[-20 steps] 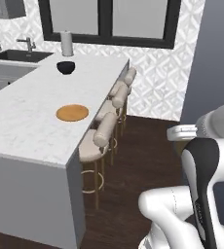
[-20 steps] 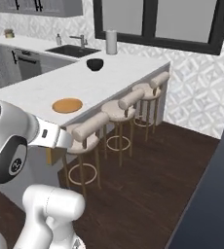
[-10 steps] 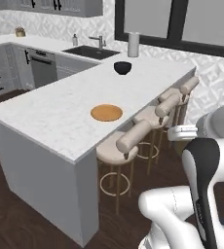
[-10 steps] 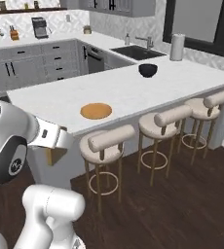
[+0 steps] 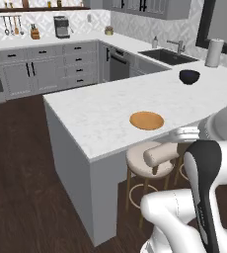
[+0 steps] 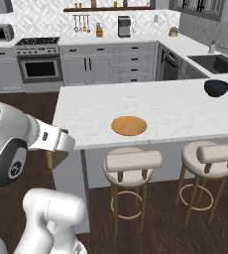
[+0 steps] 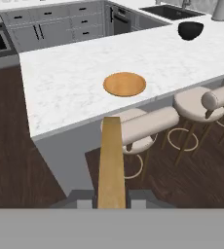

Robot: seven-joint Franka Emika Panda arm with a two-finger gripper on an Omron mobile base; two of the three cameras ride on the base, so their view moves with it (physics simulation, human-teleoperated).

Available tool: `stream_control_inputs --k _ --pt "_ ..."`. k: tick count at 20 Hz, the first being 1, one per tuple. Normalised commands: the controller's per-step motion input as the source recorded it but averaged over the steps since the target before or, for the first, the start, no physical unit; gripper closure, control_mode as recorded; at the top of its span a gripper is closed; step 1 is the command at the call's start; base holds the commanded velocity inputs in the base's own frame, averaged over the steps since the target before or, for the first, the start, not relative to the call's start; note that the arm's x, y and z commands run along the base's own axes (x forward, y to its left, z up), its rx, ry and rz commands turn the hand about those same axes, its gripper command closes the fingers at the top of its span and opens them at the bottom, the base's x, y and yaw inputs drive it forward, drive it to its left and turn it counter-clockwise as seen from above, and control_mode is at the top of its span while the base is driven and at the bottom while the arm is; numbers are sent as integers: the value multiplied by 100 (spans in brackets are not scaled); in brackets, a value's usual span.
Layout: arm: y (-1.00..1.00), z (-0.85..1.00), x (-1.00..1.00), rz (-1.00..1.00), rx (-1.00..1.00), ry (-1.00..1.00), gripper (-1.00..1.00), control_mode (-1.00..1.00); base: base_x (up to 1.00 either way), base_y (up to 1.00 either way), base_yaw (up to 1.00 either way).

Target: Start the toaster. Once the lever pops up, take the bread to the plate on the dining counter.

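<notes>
1. Between the two dark fingertips (image 7: 84,199), at the bottom of the hand view, the bread (image 7: 110,163) is sitting edge-on; the gripper (image 7: 111,200) is clamping it low down, and the slice is projecting forward toward the counter.
2. Ahead of the slice's far end, the plate (image 7: 124,83) is lying flat on the dining counter (image 7: 65,87), near the edge above the stools (image 7: 148,124). Bread and plate are well apart, with the counter edge and a stool seat between them.
3. Judged step in hand: carrying the bread to the plate. For a clean placement, the grip is best kept firm while the base is closing in and the slice is clearing the counter edge from above.
4. Centring the bread over the plate before lowering and releasing is advisable.
5. Beyond the plate, a black bowl (image 7: 190,30) is standing on the same counter, well clear.
</notes>
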Motion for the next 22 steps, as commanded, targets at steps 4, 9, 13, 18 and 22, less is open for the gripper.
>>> stream_control_inputs --k 4,9,13,18,22 --pt "0 0 0 0 0 0 100 100 3 -59 72" --pt "0 0 0 0 0 0 100 100 0 -58 71" --pt "0 0 0 0 0 0 100 100 -8 -60 67" --pt "0 0 0 0 0 0 100 100 -23 -65 39" --pt "0 0 0 0 0 0 100 100 -13 -64 -2"
